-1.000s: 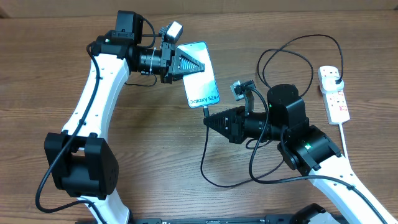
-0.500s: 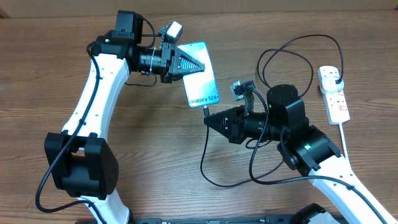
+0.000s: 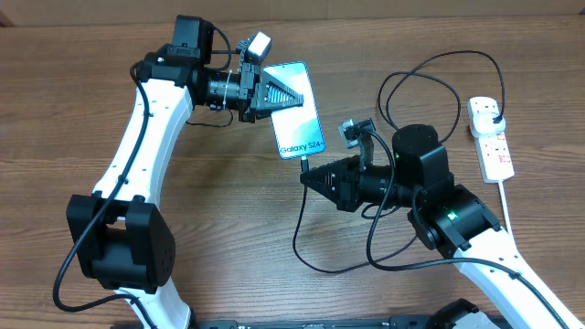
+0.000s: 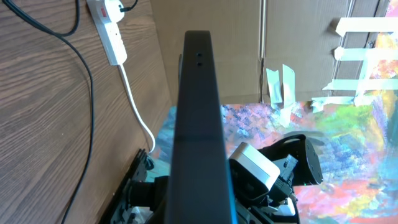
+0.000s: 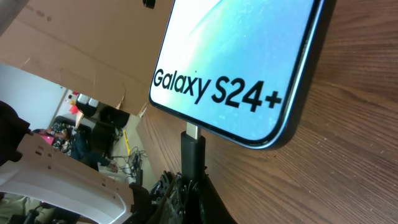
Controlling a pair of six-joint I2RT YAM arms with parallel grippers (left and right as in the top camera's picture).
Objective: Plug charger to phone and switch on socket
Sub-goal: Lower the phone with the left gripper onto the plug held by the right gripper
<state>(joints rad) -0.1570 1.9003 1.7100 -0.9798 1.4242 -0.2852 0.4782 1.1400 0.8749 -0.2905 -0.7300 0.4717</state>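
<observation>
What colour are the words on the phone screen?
Black, printed on the pale blue screen of the phone. The right wrist view shows them best.

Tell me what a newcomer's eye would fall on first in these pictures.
The phone, its bright blue screen reading Galaxy S24+, stands out mid-table, pinched at its upper end by the left gripper. Just below it, the right gripper holds the charger by its connector, right at the phone's bottom port. At the far right lies the white socket, with a white plug in it.
</observation>
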